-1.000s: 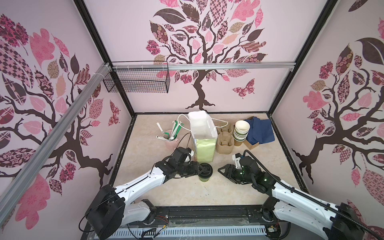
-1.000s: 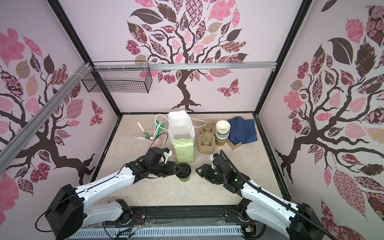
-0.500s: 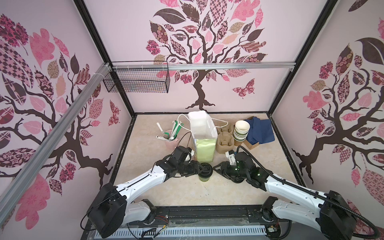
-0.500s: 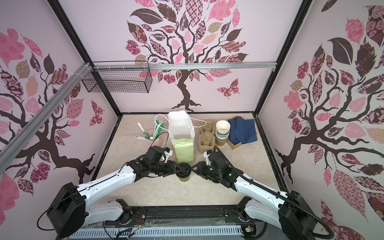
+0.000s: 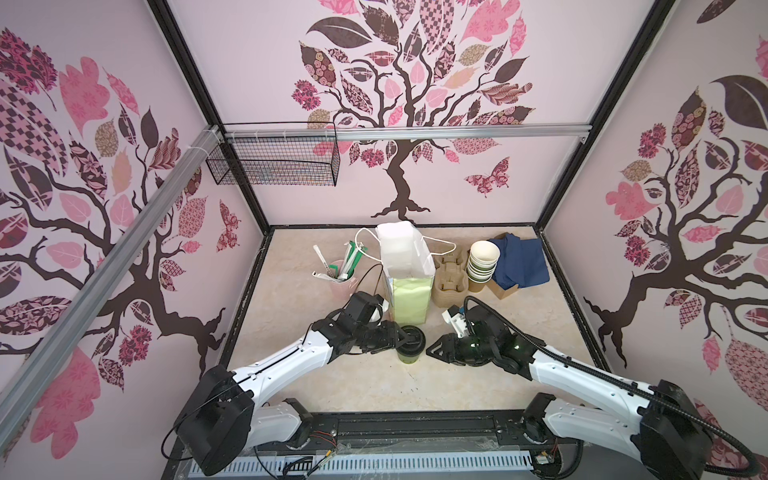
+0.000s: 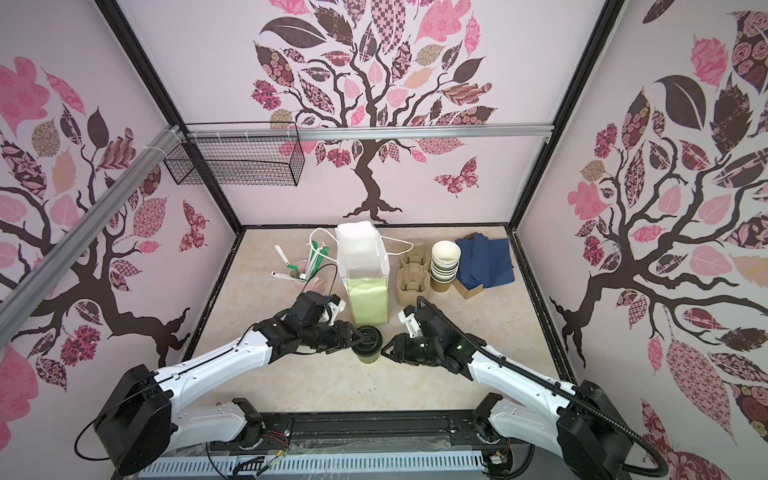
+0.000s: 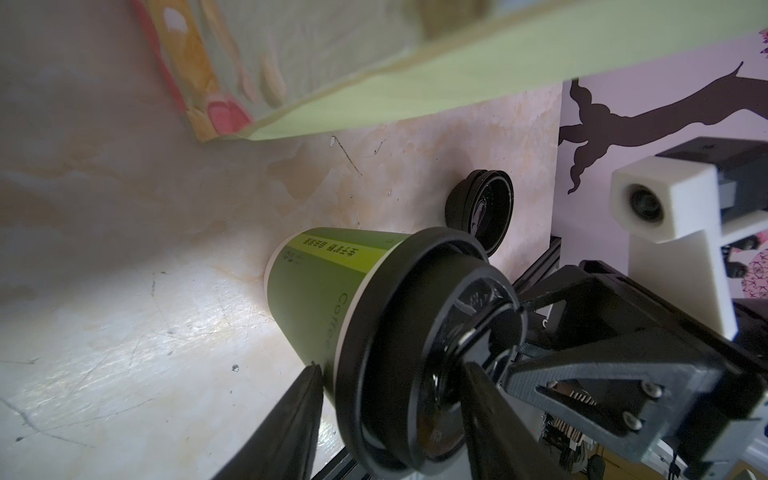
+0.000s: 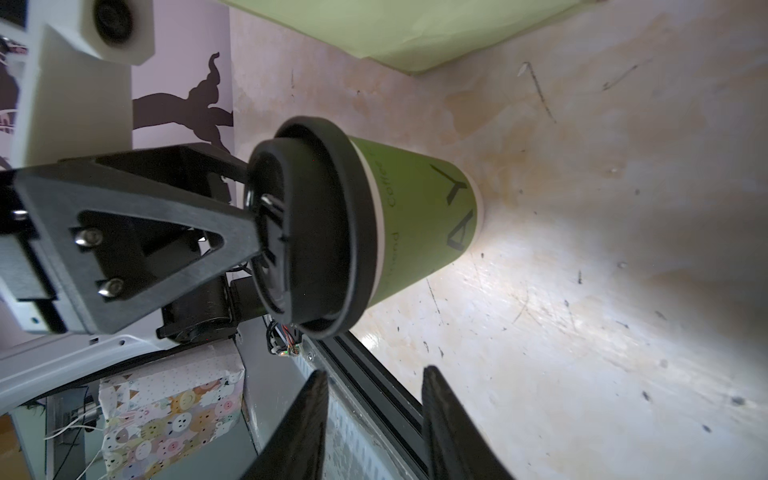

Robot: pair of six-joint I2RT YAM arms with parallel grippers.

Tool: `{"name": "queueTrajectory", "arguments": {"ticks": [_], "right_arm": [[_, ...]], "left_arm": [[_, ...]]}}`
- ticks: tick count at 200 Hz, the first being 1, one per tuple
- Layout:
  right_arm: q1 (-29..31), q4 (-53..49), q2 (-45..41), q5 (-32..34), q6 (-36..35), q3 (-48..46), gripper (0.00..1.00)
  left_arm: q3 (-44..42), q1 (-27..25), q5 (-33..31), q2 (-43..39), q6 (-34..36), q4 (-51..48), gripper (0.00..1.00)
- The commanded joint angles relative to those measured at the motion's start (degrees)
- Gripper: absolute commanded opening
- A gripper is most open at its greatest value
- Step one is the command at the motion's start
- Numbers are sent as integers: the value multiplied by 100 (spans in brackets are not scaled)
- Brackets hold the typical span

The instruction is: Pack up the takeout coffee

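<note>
The cup stands upright on the table just in front of the bag with its black lid seated, so it is capped but not yet packed. The bag stands open-topped and much taller. Lifting the cup over the bag's rim and lowering it inside look to be what is left. The left gripper is at the lid. In the left wrist view its parted fingers bracket the rim, one by the cup wall and one across the lid top, but whether they clamp it cannot be told. The right gripper sits just beside the cup on the other side, jaws a narrow way apart with nothing between them. A loose lid lies on the table beyond. On the green wall "Coffee" can be read in part, beside a paler band carrying a line of Chinese characters too small to make out. The right wrist view adds large black strokes like an A and a Y.
</note>
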Motion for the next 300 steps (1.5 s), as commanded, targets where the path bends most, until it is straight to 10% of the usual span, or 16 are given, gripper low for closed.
{"name": "queueTrajectory", "arguments": {"ticks": [1,257,300], "right_arm": [[16,426,84,-192,179,90,40],[51,-1069,944,1099,-193,-67,27],[-41,754,-389,239,1141,-414,40]], "left_arm": [[17,4,-155,55,72,-504,56],[-127,8,-122,109,15,-338,54],[-70,5,-94,47,23,-380,54]]}}
